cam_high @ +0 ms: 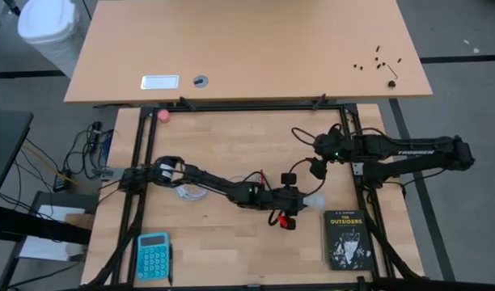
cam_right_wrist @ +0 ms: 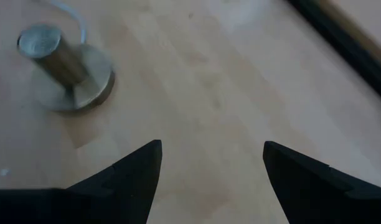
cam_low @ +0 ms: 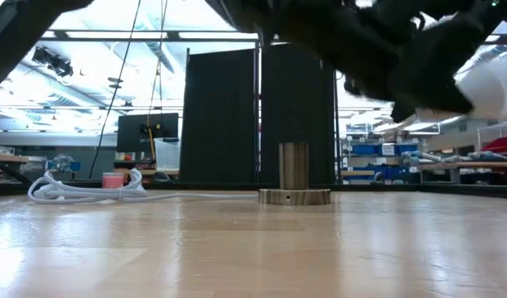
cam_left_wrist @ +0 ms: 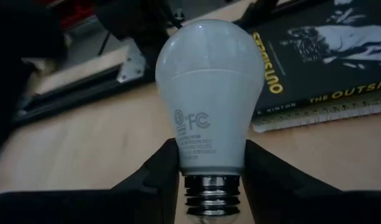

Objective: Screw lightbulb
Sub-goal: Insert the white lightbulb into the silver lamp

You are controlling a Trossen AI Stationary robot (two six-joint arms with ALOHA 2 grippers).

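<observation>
The white lightbulb (cam_left_wrist: 206, 93) is between the fingers of my left gripper (cam_left_wrist: 209, 155), which is shut on it. In the high view the lightbulb (cam_high: 315, 200) sticks out past my left gripper (cam_high: 301, 199) toward the table's right edge, near the table's middle. In the low view its globe (cam_low: 495, 83) hangs high above the table. The metal socket (cam_low: 293, 178), a cylinder on a round disc, stands upright on the table; it also shows as the socket (cam_right_wrist: 60, 65) in the right wrist view. My right gripper (cam_right_wrist: 209, 165) hovers open above bare wood near it, empty. My left gripper pinches the lightbulb's narrow lower end (cam_left_wrist: 209, 158), just above the dark screw base (cam_left_wrist: 210, 196), between its two fingers (cam_left_wrist: 162, 171). The fingers run along the bulb, slanting slightly down toward the table's right. The globe points away from the gripper, lifted clear of the table.
A black book (cam_high: 347, 238) lies near the front right, just beyond the bulb. A white cord (cam_high: 191, 191) lies coiled at the left. A blue calculator (cam_high: 153, 255) sits at the front left, a pink cylinder (cam_high: 162, 115) at the far left. A black frame (cam_high: 138, 162) borders the table.
</observation>
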